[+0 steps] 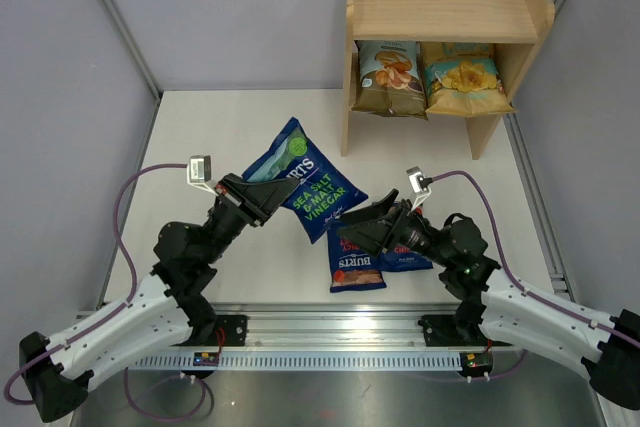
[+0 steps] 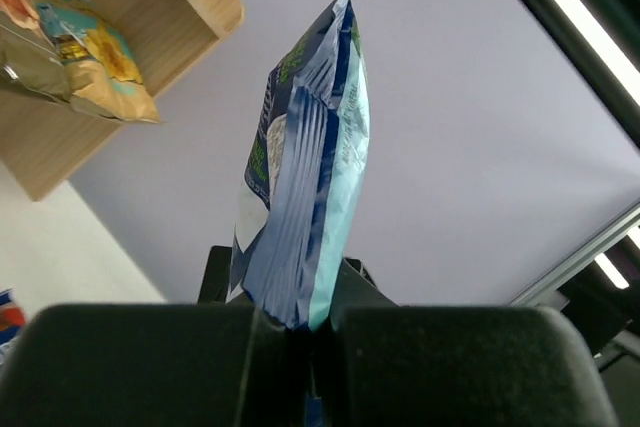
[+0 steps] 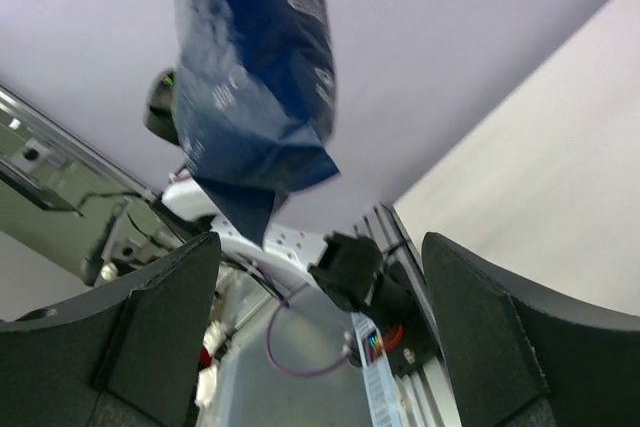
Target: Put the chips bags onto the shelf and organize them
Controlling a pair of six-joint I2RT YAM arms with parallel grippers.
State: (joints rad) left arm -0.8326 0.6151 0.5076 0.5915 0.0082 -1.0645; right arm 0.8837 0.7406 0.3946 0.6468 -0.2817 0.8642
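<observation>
A dark-blue BURTS chips bag (image 1: 303,177) hangs off the table, and my left gripper (image 1: 283,190) is shut on its lower left edge. In the left wrist view the bag (image 2: 305,167) rises upright from between the closed fingers (image 2: 150,367). My right gripper (image 1: 350,227) stands open just right of that bag's lower corner, holding nothing. The right wrist view shows the bag (image 3: 255,67) above and clear of the wide-apart fingers (image 3: 160,327). Two more small dark-blue bags (image 1: 354,269) (image 1: 408,257) lie flat beneath the right gripper. The wooden shelf (image 1: 445,7) holds two larger bags (image 1: 388,79) (image 1: 465,80) on its lower tier.
The shelf stands at the table's back right, its top tier bare. Grey walls close in the table (image 1: 200,137) at the back and sides. A metal rail (image 1: 330,342) with the arm bases runs along the near edge. The shelf's side panel (image 2: 150,7) shows in the left wrist view.
</observation>
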